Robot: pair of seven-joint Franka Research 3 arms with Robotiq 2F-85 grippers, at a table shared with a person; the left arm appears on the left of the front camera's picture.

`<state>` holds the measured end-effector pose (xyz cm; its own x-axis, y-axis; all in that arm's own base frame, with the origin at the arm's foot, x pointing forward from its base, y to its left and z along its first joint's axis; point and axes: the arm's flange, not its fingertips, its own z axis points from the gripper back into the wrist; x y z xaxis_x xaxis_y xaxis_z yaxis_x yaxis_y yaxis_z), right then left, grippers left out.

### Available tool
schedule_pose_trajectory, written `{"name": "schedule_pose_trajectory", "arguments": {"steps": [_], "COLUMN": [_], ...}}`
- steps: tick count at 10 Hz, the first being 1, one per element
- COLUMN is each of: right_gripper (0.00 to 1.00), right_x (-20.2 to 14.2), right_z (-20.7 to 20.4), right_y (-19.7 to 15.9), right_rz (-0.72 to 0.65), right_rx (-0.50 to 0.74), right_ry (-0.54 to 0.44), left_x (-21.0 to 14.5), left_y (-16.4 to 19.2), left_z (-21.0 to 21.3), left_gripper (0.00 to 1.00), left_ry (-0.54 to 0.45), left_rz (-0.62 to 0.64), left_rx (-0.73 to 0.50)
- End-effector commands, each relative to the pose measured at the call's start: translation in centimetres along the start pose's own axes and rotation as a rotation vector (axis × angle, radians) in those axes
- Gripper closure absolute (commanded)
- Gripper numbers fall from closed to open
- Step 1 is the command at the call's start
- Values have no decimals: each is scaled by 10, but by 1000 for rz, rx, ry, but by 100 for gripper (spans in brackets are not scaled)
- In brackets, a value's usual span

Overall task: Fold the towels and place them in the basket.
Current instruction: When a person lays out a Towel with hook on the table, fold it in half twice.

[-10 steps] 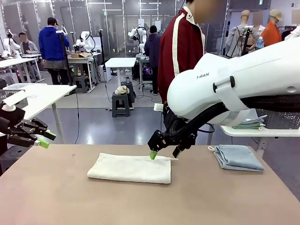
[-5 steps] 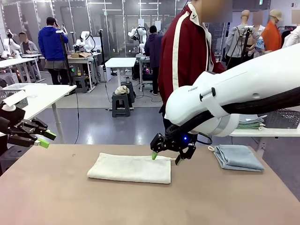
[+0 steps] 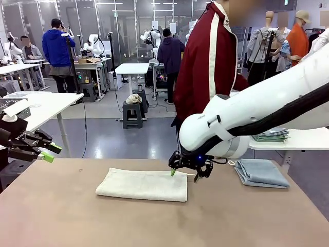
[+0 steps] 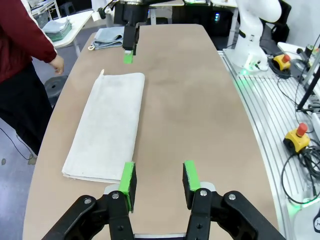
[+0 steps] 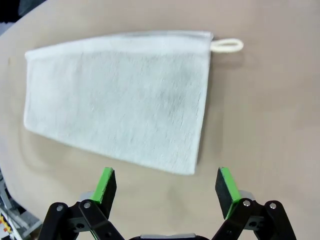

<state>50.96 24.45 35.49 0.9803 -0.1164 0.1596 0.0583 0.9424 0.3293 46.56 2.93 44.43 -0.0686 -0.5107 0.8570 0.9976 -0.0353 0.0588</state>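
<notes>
Towel (image 5: 120,95), cream, lies flat just under right tool (image 5: 165,182) w/ jaws spread wide, empty.

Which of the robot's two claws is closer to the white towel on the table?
The right one. The right gripper hovers open over the cream-white towel at its right end; the left gripper hangs open by the table's left end, apart from the towel.
</notes>
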Motion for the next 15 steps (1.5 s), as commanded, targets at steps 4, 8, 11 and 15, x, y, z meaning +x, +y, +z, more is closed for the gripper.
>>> {"name": "schedule_pose_trajectory", "arguments": {"steps": [4, 8, 11, 15], "right_gripper": [0, 0, 0, 0], "right_x": [10, 10, 13, 32], "right_z": [-16, -16, -19, -47], "right_y": [-2, -2, -2, -5], "right_rz": [-11, -11, -11, -77], "right_rx": [-11, -11, -12, -49], "right_ry": [-34, -34, -37, -40], "left_x": [1, -4, -7, -6], "left_y": [-3, 5, 7, 4], "left_z": [1, 5, 12, 8], "left_gripper": [51, 22, 5, 0], "left_ry": [5, -17, -20, -4], "left_rz": [-6, -31, -30, -6], "left_rx": [-5, -17, -17, 6]}}
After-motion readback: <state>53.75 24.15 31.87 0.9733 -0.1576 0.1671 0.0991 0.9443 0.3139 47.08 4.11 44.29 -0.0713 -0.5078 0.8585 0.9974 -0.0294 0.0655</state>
